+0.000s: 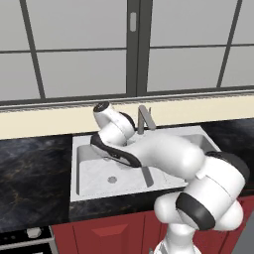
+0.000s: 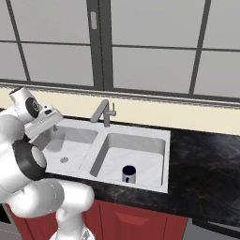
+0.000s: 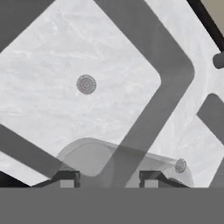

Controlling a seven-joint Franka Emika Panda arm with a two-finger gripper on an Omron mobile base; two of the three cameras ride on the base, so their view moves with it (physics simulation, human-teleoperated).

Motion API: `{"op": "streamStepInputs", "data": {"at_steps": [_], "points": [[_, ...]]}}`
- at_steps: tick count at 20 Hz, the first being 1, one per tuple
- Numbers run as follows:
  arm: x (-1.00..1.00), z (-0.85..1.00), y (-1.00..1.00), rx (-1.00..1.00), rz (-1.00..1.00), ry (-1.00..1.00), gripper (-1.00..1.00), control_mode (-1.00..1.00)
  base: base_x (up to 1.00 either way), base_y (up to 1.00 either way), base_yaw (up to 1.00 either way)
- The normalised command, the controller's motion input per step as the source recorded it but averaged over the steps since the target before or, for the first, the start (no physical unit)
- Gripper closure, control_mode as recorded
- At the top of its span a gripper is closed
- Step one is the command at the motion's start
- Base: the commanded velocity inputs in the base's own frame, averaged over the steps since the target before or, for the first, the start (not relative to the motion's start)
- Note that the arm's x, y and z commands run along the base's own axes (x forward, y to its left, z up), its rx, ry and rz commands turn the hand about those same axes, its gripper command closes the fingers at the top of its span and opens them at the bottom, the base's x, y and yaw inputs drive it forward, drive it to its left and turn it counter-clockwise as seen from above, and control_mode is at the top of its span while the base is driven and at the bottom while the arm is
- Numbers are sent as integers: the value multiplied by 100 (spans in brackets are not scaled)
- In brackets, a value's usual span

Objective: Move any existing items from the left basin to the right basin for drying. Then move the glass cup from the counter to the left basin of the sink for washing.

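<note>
In the hand view the glass cup, a translucent pale-grey tumbler, lies tilted across the bottom between my two finger tips, its base to the right. My gripper is shut on it. Far below it lies the left basin with its round drain. From the right base view my gripper hangs over the back-left part of the left basin. The right basin holds a small cup with a dark blue inside. In the left base view my own arm hides the gripper and the cup.
The grey angular faucet stands behind the sink's central divider. Black stone counter stretches right of the sink and also left of it. A cream ledge and a window run behind.
</note>
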Motion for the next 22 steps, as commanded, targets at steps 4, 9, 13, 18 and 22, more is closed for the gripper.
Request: {"op": "streamStepInputs", "data": {"at_steps": [4,9,13,18,22], "points": [[63,-42,12,-12,20,10,100,-100,0,0,0],[42,-62,0,-11,22,11,100,-100,0,0,0],[26,-66,0,-5,24,7,100,-100,0,0,0],[7,-54,0,0,20,5,100,-100,0,0,0],[4,-49,0,0,15,10,100,-100,0,0,0]]}}
